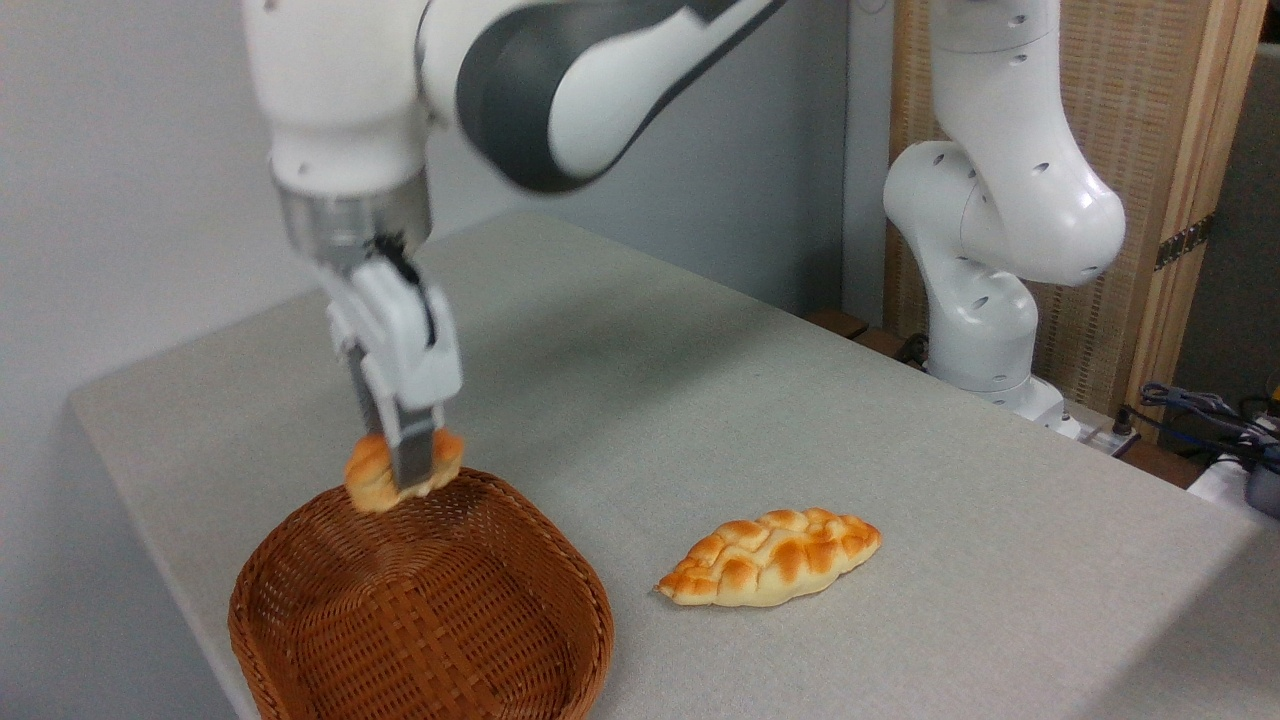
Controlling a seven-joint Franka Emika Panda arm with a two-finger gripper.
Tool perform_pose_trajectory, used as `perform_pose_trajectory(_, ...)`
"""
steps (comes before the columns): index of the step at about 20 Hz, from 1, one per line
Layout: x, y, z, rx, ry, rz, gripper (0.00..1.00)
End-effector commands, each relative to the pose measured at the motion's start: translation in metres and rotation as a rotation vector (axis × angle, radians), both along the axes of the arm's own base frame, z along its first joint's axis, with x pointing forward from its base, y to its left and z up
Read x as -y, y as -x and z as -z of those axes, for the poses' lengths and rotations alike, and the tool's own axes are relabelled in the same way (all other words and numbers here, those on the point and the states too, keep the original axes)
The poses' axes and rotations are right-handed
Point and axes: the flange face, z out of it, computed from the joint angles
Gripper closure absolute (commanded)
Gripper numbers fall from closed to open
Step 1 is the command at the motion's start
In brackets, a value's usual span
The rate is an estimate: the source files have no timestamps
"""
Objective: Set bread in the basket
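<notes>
My hand [410,470] is clamped on the bread [378,474], 1 finger plainly across its front, the other hidden behind. The bread hangs in the air over the far rim of the basket [300,560], looks clear of the wicker, though from this angle I can't tell how far in over the rim it really is.

Step in hand, as I judge it: carry over and drop in. Not there yet for a clean release. Letting go here risks the bun clipping the far rim and rolling out onto the counter [700,400].

To do it well: bring the hand toward the near side until the bread sits over the middle of the basket floor, then lower it close to the weave before parting the fingers. It's round, so a drop from height may bounce or roll; low release fixes that. Keep the fingers off the wicker wall on the way down, the basket looks light and could shift.

The braided loaf [770,558] lies on the counter to the right, well apart from the basket. Leave it.
</notes>
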Motion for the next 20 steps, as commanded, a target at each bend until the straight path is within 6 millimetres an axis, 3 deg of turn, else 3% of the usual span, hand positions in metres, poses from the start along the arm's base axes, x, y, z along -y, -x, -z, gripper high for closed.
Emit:
perform_pose_trajectory(1, 0.021, -0.014, 0.033, 0.018, 0.015, 0.029, 0.13)
perform_pose_trajectory(2, 0.023, -0.013, 0.04, 0.022, 0.015, 0.03, 0.0)
perform_pose_trajectory(7, 0.022, -0.014, 0.051, 0.051, 0.009, 0.072, 0.0)
perform_pose_trajectory(13, 0.021, -0.013, 0.048, 0.055, 0.01, 0.072, 0.0)
perform_pose_trajectory(15, 0.011, -0.009, 0.035, 0.05, 0.012, 0.045, 0.0)
perform_pose_trajectory(20, -0.024, 0.051, -0.048, -0.07, -0.025, -0.008, 0.0)
